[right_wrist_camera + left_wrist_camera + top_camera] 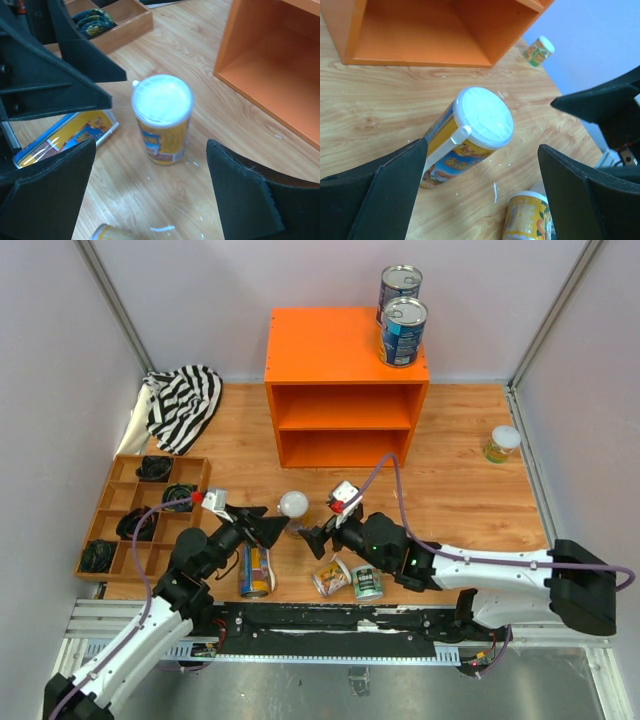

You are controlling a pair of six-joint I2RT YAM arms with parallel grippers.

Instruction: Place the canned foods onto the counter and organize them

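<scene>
Tall can (293, 505) stands upright on the worktop (450, 500), before the orange unit (320, 345). Both arms stretch low towards it from opposite sides. The left gripper (272, 525) and right gripper (310, 540) have their jaws spread wide, holding nothing. From overhead the jaws seem almost to touch the can, but the wrist views show clear gaps. Only the overhead view shows two blue cans (402, 332) on the unit's top.

The wooden table (470, 510) bears the orange counter (320, 345), a compartment tray (160, 458), a striped cloth (185, 405) and five cans (502, 445).
</scene>
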